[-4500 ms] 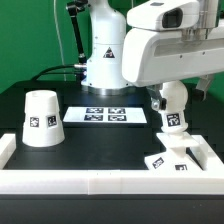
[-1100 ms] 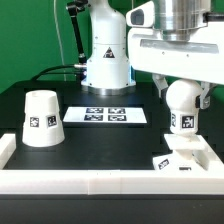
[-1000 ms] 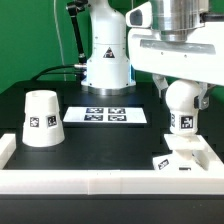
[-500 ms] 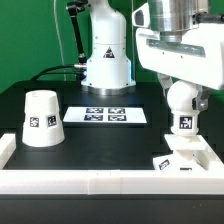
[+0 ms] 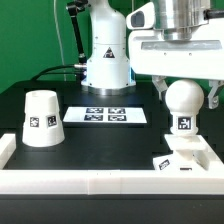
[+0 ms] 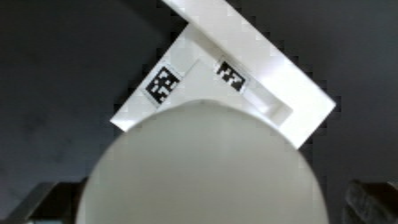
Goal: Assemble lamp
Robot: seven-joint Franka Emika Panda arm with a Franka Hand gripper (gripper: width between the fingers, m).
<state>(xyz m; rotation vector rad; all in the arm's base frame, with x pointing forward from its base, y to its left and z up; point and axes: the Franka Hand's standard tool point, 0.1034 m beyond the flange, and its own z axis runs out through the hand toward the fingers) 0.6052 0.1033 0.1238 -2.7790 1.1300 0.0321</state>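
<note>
Claw [image 5: 186, 96] open around bulb [image 5: 183, 110], directly over base [image 5: 178, 160]

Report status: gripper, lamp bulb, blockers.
Gripper open around matte white ball-shaped bulb. Bulb upright over low white square base; contact unclear. White cone shade apart, exterior view's left; nothing in the way.

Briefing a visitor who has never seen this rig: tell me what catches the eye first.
The ball-shaped bulb stands out, between the open jaws above the square base at the exterior view's right; the wrist view is half filled by it. The cone shade stands alone at the exterior view's left, with the marker board between.
</note>
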